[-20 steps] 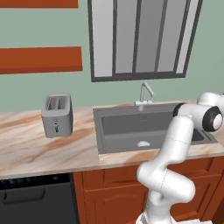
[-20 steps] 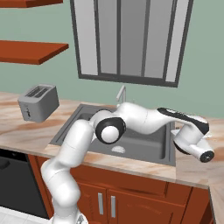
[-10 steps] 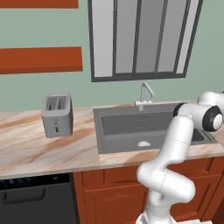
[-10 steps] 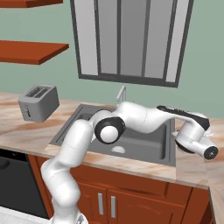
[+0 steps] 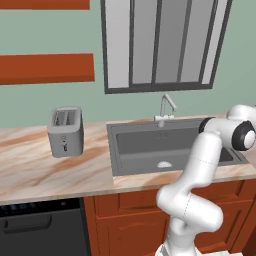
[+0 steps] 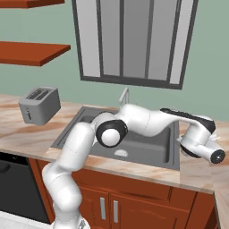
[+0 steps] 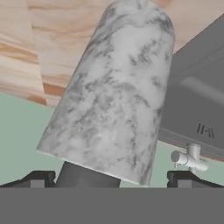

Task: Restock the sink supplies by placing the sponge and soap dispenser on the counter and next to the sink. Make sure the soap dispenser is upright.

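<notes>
Right of sink point(image 6: 129, 138), gripper point(image 7: 111, 177) has shifted rightward.

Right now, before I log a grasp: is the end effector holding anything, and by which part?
Nothing is gripped. The end effector is wide open, fingertips either side of the soap dispenser near its dark top end.

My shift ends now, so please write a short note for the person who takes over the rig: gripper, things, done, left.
The gripper is open, its tips on either side of the dispenser pump, not gripping.
The dispenser has its base on the counter, close to the sink. It looks upright, but the hand view is rolled, so check.
The sponge: I cannot place it.
Done: dispenser probably placed.
Left: back the hand off without knocking it, then find the sponge and put it by the sink.
</notes>
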